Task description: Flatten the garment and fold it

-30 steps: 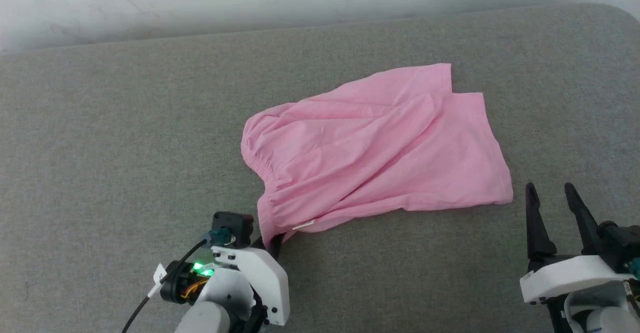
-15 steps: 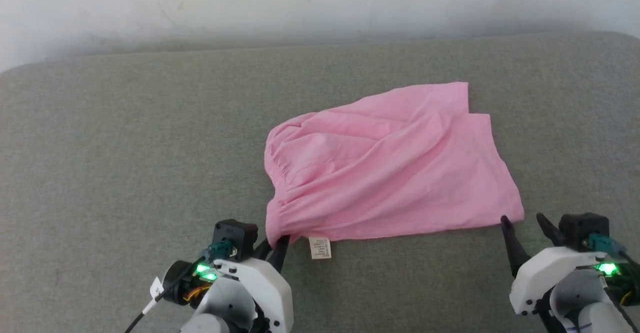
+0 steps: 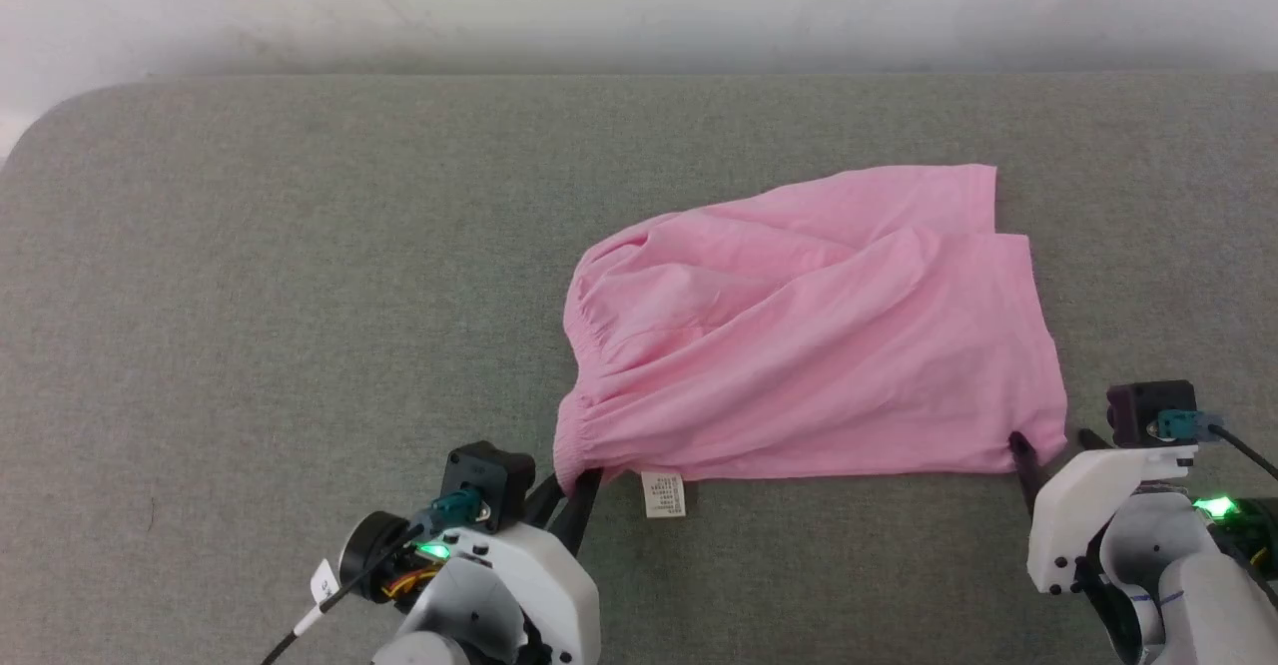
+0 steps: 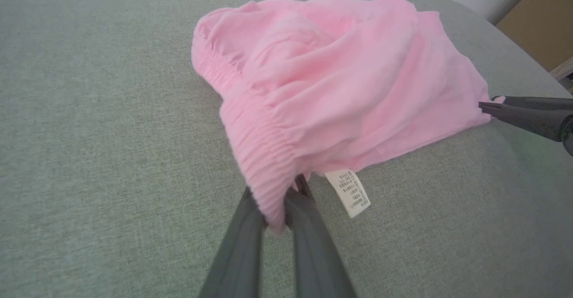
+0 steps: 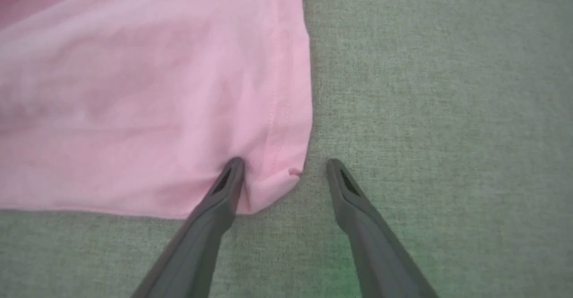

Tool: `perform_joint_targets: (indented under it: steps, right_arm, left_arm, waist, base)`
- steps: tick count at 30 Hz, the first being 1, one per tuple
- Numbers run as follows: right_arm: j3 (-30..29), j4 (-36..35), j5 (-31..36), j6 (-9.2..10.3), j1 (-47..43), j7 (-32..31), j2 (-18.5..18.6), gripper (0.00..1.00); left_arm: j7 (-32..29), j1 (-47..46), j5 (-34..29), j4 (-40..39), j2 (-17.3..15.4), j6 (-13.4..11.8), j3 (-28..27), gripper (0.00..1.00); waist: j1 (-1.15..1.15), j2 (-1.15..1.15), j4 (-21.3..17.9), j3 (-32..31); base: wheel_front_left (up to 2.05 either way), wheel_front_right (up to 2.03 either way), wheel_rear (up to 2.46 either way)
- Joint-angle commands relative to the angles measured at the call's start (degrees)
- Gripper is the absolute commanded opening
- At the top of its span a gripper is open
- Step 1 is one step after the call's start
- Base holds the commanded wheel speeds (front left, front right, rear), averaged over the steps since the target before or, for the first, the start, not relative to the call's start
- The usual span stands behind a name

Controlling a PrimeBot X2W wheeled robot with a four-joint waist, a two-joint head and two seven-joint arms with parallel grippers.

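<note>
The pink garment [image 3: 819, 345] lies right of centre on the grey worktop [image 3: 250, 296], crumpled, with diagonal folds. The left tool [image 3: 574, 480], at lower left, is closed on the gathered elastic band at the garment's lower left corner. A white label [image 3: 663, 495] lies just beside it. The right tool [image 3: 1053, 440], at lower right, stands open and straddles the lower right hem corner, one finger on the fabric.

Pink garment [image 3: 829, 345] lies on grey fabric surface [image 3: 280, 296]
</note>
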State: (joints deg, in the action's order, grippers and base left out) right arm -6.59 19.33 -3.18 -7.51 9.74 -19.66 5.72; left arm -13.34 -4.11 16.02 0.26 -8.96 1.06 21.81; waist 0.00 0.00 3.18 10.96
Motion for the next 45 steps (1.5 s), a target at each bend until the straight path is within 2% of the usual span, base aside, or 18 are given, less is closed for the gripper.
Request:
perform_joint_targets:
  steps: [1, 2, 9, 15, 24, 30, 38, 45]
  right_arm:
    - [0.98, 1.73, -0.25, 0.02, -0.71, -1.16, -0.51, 0.44]
    - [1.40, 2.04, -0.45, 0.02, -0.85, -1.36, -0.30, 0.00]
    - [1.20, -0.80, -1.86, 0.02, -2.69, -0.55, 0.70, 0.00]
    - [1.89, -10.93, -6.08, 0.02, -3.74, -0.11, 3.12, 0.00]
    - [3.94, -30.08, -12.28, 0.02, -0.99, -4.14, 10.32, 0.00]
    - [3.43, -37.35, -15.37, 0.02, 6.53, -6.64, 12.22, 0.00]
    - [6.90, -37.93, -17.11, 0.02, 19.71, -8.73, 14.61, 0.00]
    - [10.92, -30.16, -16.76, 0.02, 35.03, -6.04, 18.15, 0.00]
  left_arm:
    - [0.38, 0.07, -0.60, 0.14, -0.18, 0.41, 0.07, 0.00]
    - [0.36, 0.10, -0.58, 0.37, -0.26, 0.39, 0.11, 0.00]
    - [0.06, 0.63, -0.57, 1.75, -1.68, 0.16, -0.20, 0.00]
    - [-1.41, 1.09, -0.05, -0.91, -4.34, 0.74, -1.11, 0.00]
    - [-6.71, -1.88, 1.67, -13.05, -10.26, 1.82, -5.19, 0.00]
    - [-11.28, -8.26, 3.45, -22.16, -12.33, 1.71, -8.55, 0.00]
    - [-16.78, -19.90, 5.59, -26.20, -14.00, 1.51, -12.18, 0.00]
    - [-20.59, -34.51, 7.79, -19.50, -14.78, 2.95, -12.82, 0.00]
  waist:
    - [0.00, 0.00, 0.15, 0.12]
    - [0.00, 0.00, 0.16, 0.07]
    - [0.00, 0.00, -0.85, -2.57]
    - [0.00, 0.00, -2.64, -6.50]
    - [0.00, 0.00, -4.99, -11.62]
    - [0.00, 0.00, -5.92, -12.29]
    - [0.00, 0.00, -7.23, -8.48]
    - [0.00, 0.00, -8.24, 0.86]
  base:
    - [0.00, 0.00, 0.00]
    - [0.00, 0.00, 0.00]
    - [0.00, 0.00, 0.00]
    - [0.00, 0.00, 0.00]
    - [0.00, 0.00, 0.00]
    - [0.00, 0.00, 0.00]
    - [0.00, 0.00, 0.00]
    - [0.00, 0.00, 0.00]
